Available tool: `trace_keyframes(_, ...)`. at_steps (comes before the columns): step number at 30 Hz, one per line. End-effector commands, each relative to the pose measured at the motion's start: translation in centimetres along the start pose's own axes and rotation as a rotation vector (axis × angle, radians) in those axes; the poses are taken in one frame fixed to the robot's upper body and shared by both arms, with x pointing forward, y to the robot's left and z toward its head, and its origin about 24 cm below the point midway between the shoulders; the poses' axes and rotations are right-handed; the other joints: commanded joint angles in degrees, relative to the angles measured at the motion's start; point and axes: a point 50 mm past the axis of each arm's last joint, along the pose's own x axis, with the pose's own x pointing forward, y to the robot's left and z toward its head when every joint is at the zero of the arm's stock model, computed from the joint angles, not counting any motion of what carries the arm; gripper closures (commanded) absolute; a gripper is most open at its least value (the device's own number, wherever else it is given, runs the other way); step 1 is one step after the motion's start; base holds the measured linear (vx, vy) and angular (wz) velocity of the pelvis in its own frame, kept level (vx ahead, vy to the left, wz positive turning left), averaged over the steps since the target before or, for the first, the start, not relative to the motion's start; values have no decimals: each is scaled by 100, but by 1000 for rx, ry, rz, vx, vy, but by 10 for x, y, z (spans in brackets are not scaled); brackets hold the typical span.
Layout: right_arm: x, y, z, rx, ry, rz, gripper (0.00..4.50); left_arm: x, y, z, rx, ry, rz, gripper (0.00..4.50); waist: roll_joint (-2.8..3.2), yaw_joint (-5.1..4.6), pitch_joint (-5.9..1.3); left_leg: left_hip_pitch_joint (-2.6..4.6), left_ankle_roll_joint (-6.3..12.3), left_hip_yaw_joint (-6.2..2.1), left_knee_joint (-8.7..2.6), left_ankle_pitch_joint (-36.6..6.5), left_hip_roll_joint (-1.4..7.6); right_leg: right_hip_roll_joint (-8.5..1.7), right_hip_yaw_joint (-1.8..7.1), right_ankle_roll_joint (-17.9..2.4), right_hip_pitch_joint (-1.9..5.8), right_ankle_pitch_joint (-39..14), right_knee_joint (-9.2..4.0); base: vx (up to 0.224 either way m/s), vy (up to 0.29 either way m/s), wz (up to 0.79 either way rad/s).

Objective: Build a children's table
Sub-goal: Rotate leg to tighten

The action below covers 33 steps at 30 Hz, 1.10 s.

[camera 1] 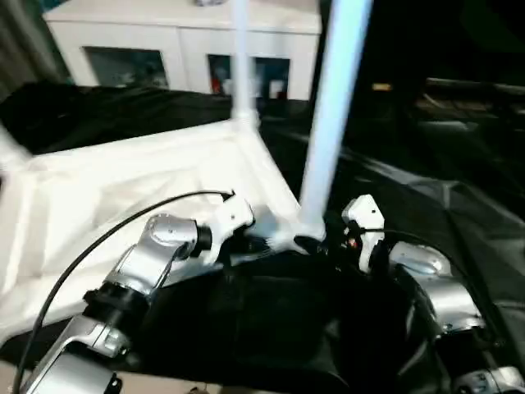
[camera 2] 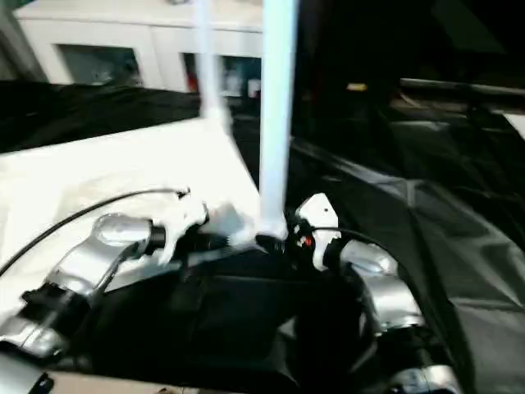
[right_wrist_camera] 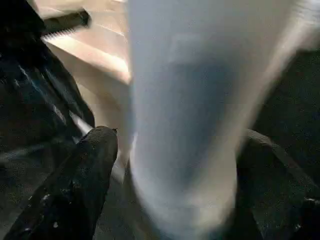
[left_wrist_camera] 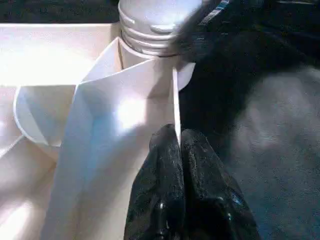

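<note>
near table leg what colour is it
White, a plain tube; the near table leg shows best in the left eye view.

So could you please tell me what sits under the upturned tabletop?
A black cloth spreads out from under the tabletop, which lies underside up; what lies directly beneath it is covered.

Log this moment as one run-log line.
left gripper: fingers shut on tabletop rim | right gripper: fingers open around near leg | near leg: upright in corner socket | far leg: upright

A black cloth (camera 1: 459, 222) carries the upturned white tabletop (camera 1: 123, 189).
</note>
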Motion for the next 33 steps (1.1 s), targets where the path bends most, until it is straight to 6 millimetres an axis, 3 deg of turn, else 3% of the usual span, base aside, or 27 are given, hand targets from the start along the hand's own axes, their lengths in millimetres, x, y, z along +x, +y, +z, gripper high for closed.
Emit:
trace_keyframes(1, -3, 2, 4, -21, -5, 53, 74, 4, -8, 4, 21, -14, -78, 450, 5, -7, -317, 42, 433, -39, -376, -873, 254, -459, 319, -1418, 307, -683, -408, 0, 0, 0)
trace_keyframes(4, -4, 4, 3, -30, 6, 76, 74, 3, -9, 4, 19, -12, -88, 450, -8, 15, -321, 27, 384, -44, -376, -836, 242, -459, 319, -1349, 321, -653, -398, 0, 0, 0)
trace_keyframes(10, -4, 8, -1, -41, 29, 116, 125, 1, -8, 4, 16, -8, -78, 450, -17, 50, -340, 13, 415, -45, -358, -620, 230, -461, 315, -1327, 334, -462, -373, 0, 0, 0)
trace_keyframes(16, -5, 8, -4, -61, 55, 128, 173, 0, -7, 3, 17, 1, -83, 450, -20, 68, -330, 20, 388, -44, -363, -730, 228, -460, 313, -1285, 330, -663, -396, 0, 0, 0)
trace_keyframes(24, -5, 8, -8, -49, 62, 118, 184, -1, -7, 2, 8, 11, -76, 450, -23, 67, -334, 10, 420, -44, -354, -670, 223, -457, 310, -1299, 336, -584, -388, 0, 0, 0)
trace_keyframes(28, 2, 2, -16, 31, 64, -35, 185, 6, 1, 1, -35, 12, 25, 450, -18, 47, -302, 15, 336, -42, -374, -803, 226, -464, 310, -1265, 309, -903, -430, 0, 0, 0)
trace_keyframes(30, 8, -4, -23, 91, 77, -196, 185, 13, 9, 2, -68, 20, 128, 450, -29, 31, -277, 54, 185, -49, -400, -1117, 207, -462, 302, -1102, 297, -1542, -497, 0, 0, 0)
trace_keyframes(33, 15, -6, -29, 165, 80, -351, 185, 21, 16, 2, -113, 33, 232, 450, -18, 26, -262, 86, 44, -67, -424, -1327, 206, -475, 305, -939, 269, -2008, -549, 0, 0, 0)
